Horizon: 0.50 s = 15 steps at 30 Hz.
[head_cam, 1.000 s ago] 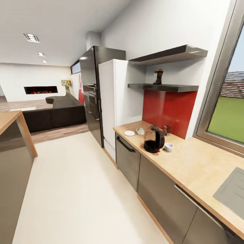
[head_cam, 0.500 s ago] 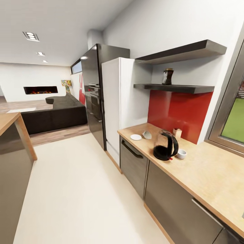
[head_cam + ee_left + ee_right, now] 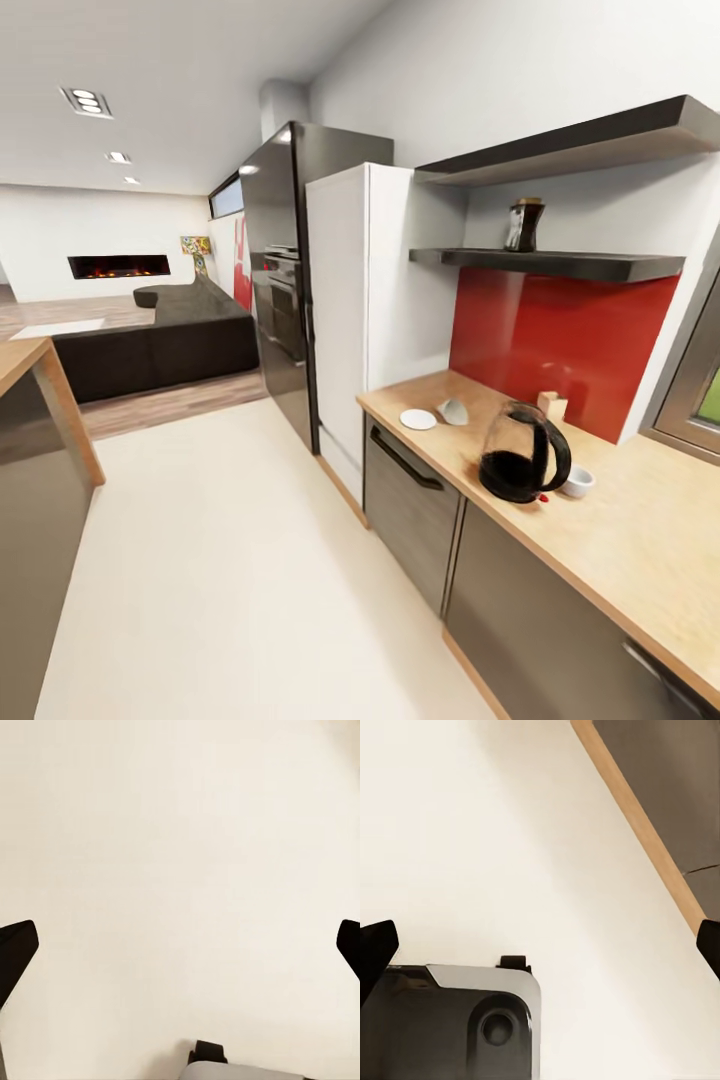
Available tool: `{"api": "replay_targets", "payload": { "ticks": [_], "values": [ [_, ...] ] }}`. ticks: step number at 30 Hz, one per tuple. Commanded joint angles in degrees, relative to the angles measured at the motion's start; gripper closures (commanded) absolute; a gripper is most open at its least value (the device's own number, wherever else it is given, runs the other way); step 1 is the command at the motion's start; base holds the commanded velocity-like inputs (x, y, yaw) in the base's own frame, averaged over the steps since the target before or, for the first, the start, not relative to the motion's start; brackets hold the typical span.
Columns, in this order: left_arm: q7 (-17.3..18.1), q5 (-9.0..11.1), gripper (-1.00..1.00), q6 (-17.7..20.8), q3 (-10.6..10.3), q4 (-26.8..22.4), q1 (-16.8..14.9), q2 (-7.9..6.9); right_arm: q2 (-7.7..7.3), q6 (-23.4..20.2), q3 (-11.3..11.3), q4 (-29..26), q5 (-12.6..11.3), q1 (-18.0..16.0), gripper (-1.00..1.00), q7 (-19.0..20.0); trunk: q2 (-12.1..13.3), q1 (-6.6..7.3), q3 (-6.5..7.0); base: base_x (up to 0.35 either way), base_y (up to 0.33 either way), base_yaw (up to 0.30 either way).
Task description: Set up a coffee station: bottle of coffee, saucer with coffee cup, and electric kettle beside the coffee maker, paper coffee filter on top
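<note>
- In the head view, the electric kettle [image 3: 520,463] is seen upright on the desk [image 3: 640,530], with the coffee cup [image 3: 577,482] just beside it.
- The saucer [image 3: 418,419] and the paper coffee filter [image 3: 453,411] lie apart nearer the white cabinet [image 3: 360,300].
- The bottle of coffee [image 3: 525,225] is seen on the kitchen shelf [image 3: 560,264].
- The left tool [image 3: 180,945] is shown spread over cream floor [image 3: 180,832].
- The right tool [image 3: 540,945] is likewise spread, beside a cabinet plinth [image 3: 645,832] and above the robot's base [image 3: 457,1020].
</note>
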State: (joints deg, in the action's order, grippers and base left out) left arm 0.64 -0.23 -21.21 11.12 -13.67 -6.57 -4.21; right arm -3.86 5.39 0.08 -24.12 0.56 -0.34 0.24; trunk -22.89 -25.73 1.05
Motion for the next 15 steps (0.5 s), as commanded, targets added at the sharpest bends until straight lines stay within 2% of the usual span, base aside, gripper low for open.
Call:
{"api": "replay_targets", "payload": {
  "ticks": [1, 10, 15],
  "values": [
    [0.1, 0.0, -1.00, -0.2, 0.1, 0.1, 0.0, 0.00, -0.01, 0.2, 0.0, 0.0, 0.1, 0.0, -1.00, 0.0, 0.0, -0.05, -0.02, 0.321, 0.110, 0.000],
    [0.1, 0.0, -1.00, -0.2, 0.1, 0.1, 0.0, 0.02, 0.02, 0.1, 0.0, 0.0, 0.0, 0.0, -1.00, 0.1, 0.0, -0.05, -0.01, 0.329, 0.098, -0.006],
    [0.1, 0.0, -1.00, -0.3, 0.1, 0.1, 0.0, 0.06, 0.06, 0.1, 0.0, 0.1, 0.0, 0.0, -1.00, 0.1, 0.0, -0.05, 0.06, 0.317, 0.170, -0.169]
  ]
}}
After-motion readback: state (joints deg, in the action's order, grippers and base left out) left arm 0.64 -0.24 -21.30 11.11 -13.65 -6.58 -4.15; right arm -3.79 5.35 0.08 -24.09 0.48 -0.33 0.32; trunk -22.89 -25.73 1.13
